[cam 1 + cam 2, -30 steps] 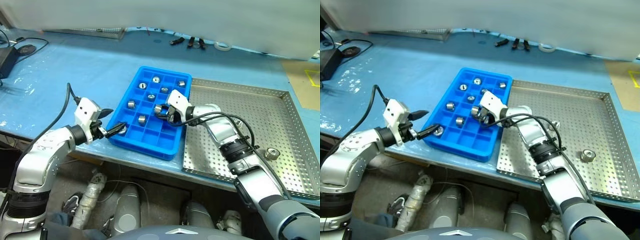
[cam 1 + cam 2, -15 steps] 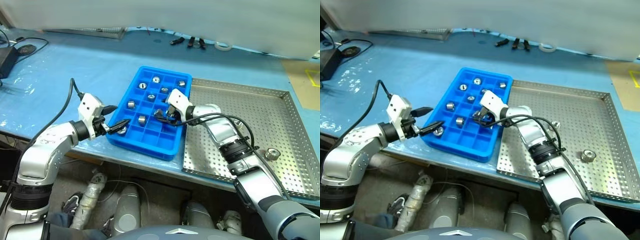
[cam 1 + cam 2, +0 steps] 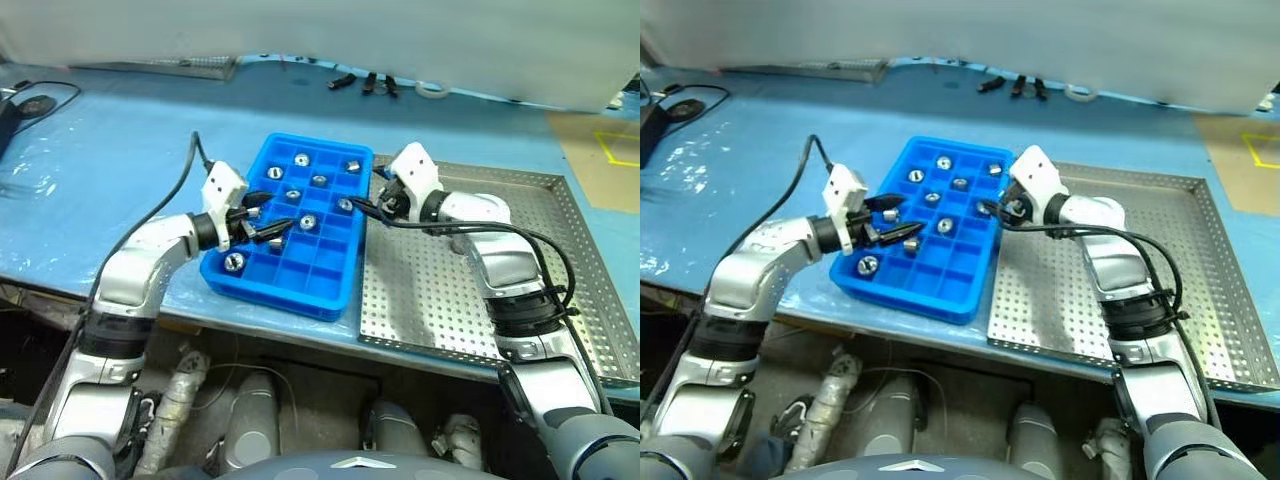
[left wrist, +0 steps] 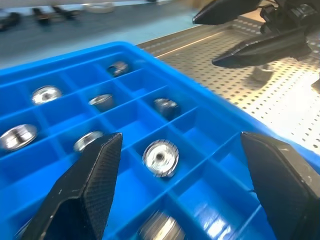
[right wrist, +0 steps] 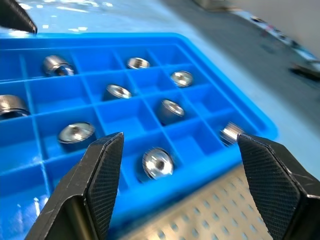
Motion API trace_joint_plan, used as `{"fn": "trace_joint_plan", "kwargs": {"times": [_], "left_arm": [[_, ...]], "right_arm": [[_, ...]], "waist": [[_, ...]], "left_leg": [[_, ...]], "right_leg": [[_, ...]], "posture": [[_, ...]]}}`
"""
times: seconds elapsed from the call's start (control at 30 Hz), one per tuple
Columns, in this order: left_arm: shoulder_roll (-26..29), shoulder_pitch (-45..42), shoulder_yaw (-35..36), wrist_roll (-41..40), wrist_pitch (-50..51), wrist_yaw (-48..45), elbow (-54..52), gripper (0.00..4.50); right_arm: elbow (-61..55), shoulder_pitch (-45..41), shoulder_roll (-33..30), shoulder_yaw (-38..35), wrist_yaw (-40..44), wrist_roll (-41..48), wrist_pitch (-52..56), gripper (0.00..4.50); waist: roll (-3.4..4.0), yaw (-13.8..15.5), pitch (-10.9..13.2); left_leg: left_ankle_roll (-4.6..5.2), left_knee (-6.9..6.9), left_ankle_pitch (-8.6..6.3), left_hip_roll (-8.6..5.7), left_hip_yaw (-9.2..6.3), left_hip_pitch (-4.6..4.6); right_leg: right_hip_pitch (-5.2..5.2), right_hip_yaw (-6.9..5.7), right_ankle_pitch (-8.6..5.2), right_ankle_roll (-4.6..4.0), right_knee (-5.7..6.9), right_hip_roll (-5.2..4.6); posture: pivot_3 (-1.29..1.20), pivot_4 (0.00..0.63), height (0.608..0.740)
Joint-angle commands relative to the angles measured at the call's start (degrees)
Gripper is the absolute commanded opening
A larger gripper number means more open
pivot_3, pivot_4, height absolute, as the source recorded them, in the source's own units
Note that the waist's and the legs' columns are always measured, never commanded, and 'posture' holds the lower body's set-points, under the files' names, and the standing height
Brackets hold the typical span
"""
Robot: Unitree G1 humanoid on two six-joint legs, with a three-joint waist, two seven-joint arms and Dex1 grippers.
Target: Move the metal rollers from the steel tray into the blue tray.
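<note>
From my head cameras the bench is brightly, evenly lit, shadows soft. Glare streaks the blue table sheet (image 3: pixel 70 190) on the far left, and the steel tray (image 3: pixel 590 260) gleams. In my wrist views the blue tray (image 4: pixel 210 130) blurs up close, far edges soft.

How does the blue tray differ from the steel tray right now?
The blue tray is bright plastic split into small square compartments; the steel tray is shiny grey metal with one open, perforated floor. The blue tray is narrower; the steel tray is wider. The blue tray holds several metal rollers in separate compartments; the steel tray's visible floor has a metal roller on it. Both are rectangular and lie side by side on the table.
</note>
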Motion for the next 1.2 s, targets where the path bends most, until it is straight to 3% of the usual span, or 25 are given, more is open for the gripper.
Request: {"fn": "trace_joint_plan", "kwargs": {"times": [0.03,0.3,0.7,0.9,1.2], "left_arm": [[-2.82,-6.49,-2.76,1.85,-4.8,-3.44,6.01,3.97],[-12.43,-20.16,-7.56,9.54,-17.98,-6.64,28.6,3.97],[-29.18,-36.16,-8.22,19.75,-33.32,-0.46,62.81,3.97],[-32.41,-38.94,-6.96,21.83,-35.14,1.36,68.49,3.97],[-33.04,-37.81,-6.51,24.46,-36.18,-0.49,70.03,3.97]], "right_arm": [[-8.65,3.4,-1.07,-4.99,-3.62,1.26,4.45,3.85],[-19.93,12.76,-1.18,-12.15,-10.82,1.77,12.02,3.85],[-32.13,26.36,2.3,-22.23,-20.47,1.96,17.74,3.85],[-38.11,30.18,4.43,-23.58,-22.99,2.33,20.58,3.85],[-41.42,33.33,6.39,-23.78,-25.12,2.57,21.99,3.85]], "waist": [[0.0,-0.54,0.0],[0.0,-3.13,0.0],[0.0,-6.15,-0.01],[0.0,-7.73,-0.01],[0.0,-9.2,-0.01]], "left_leg": [[0.0,0.0,0.0,0.0,0.0,-0.01],[0.22,0.13,-0.11,-0.08,0.12,0.03],[0.66,0.28,-0.37,-0.13,0.39,0.06],[0.78,0.28,-0.44,-0.14,0.65,0.2],[1.35,0.33,-0.82,-0.2,1.51,0.41]], "right_leg": [[0.0,0.02,0.0,0.0,0.0,0.01],[0.03,0.45,0.0,0.0,-0.02,0.01],[0.06,0.76,0.02,0.04,-0.27,-0.04],[0.06,0.99,0.07,0.12,-0.34,-0.06],[0.11,1.34,0.3,0.42,-0.95,-0.17]], "posture": [[-0.16,0.15,0.74],[-0.34,0.15,0.74],[-0.51,0.15,0.74],[-0.57,0.15,0.74],[-0.61,0.15,0.74]]}}
